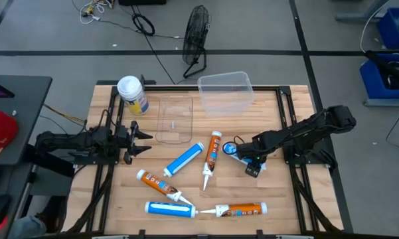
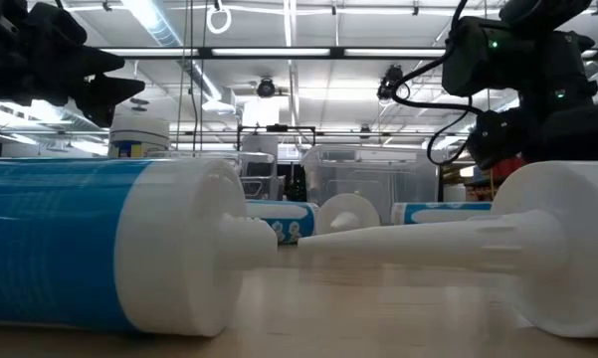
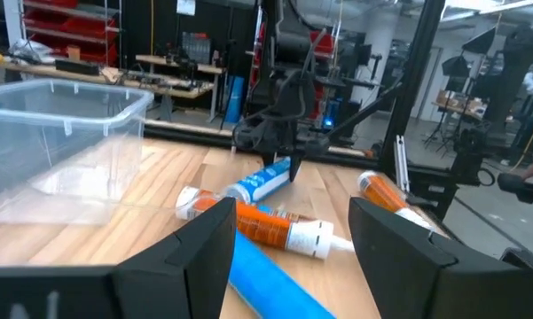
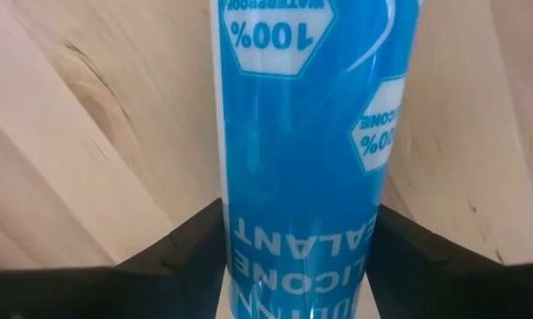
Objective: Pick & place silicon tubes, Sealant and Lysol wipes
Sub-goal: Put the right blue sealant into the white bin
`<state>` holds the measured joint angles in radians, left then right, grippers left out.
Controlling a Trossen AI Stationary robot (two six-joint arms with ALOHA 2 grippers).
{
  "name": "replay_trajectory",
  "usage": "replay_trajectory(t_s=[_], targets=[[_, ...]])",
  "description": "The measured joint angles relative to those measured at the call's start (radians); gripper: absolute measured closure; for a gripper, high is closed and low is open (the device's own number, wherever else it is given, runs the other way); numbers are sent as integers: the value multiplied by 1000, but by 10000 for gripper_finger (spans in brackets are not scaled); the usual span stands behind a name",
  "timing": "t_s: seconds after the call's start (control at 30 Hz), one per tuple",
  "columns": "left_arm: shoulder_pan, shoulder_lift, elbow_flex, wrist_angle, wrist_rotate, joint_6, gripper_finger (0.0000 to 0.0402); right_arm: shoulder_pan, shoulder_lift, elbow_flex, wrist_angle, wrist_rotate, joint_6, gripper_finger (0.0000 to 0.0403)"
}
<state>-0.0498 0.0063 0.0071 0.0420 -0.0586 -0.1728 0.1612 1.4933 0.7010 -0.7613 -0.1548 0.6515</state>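
The right gripper [image 1: 247,157] is straddling a blue tube [image 4: 306,133] at the table's right centre, fingers [image 4: 173,252] closed on either flank, gripping it. The tube's long axis is running straight out between the fingers, lying flat; which end leads is hidden. The left gripper [image 1: 141,143] is waiting open beside the wipes [image 1: 133,95], farther from the tube.
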Motion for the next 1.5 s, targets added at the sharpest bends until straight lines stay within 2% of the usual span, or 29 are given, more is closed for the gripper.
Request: replay_trajectory(t_s=[0.5, 0.8, 1.0, 1.27, 1.4, 1.5], targets=[[0, 0, 54, 20, 0, 9, 177, -1, 7, 149, -173, 98, -93, 189], [0, 8, 63, 21, 0, 56, 177, -1, 5, 290, -400, 95, -113, 190], [0, 65, 65, 89, 2, 261, 177, -9, 5, 443, -481, 99, -137, 190], [0, 195, 66, 318, 24, 765, 177, -57, 4, 678, -440, 122, -155, 190], [0, 263, 73, 370, -52, 820, 177, -84, 4, 745, -365, 116, -154, 190], [0, 323, 105, 369, -91, 860, 174, -114, 4, 763, -275, 60, -129, 190]])
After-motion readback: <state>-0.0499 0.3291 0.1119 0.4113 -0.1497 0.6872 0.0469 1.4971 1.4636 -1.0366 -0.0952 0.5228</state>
